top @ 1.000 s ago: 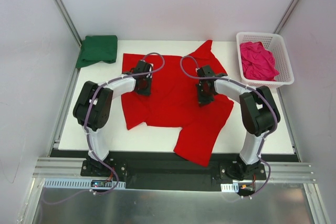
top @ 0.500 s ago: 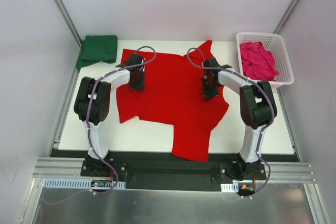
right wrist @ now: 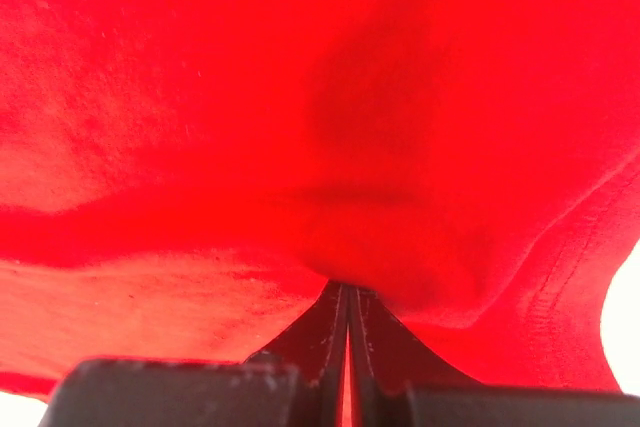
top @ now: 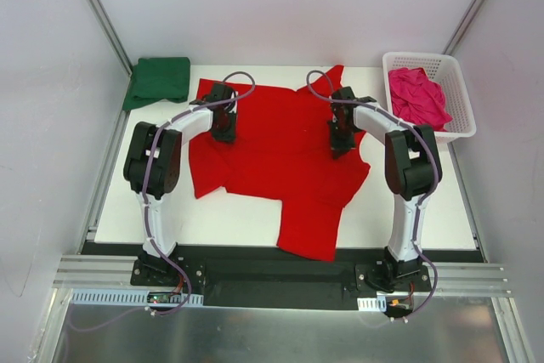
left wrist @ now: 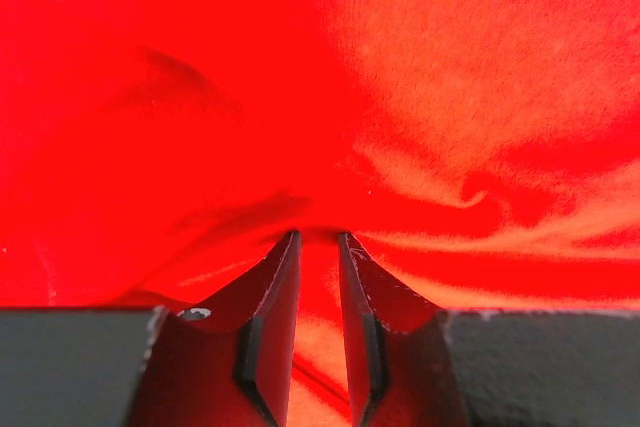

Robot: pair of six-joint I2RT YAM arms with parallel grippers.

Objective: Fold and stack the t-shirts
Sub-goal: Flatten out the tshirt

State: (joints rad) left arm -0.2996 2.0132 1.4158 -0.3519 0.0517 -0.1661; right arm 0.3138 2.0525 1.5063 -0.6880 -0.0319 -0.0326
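- Cloth of the red t-shirt (top: 280, 155) lies spread mid-desk (top: 408, 201), with one corner over the near edge.
- Since a second ago both arms have drawn it toward the far side, and it is flatter; I judge spreading nearly done, folding not begun.
- On it, the left fingers (left wrist: 265, 327) rest a narrow gap apart; the right fingers (right wrist: 315, 332) are pressed tight.
- Three shirts: this one, one green t-shirt (top: 159, 81) folded at the far left, one pink t-shirt (top: 416, 98) in the single basket (top: 425, 61).
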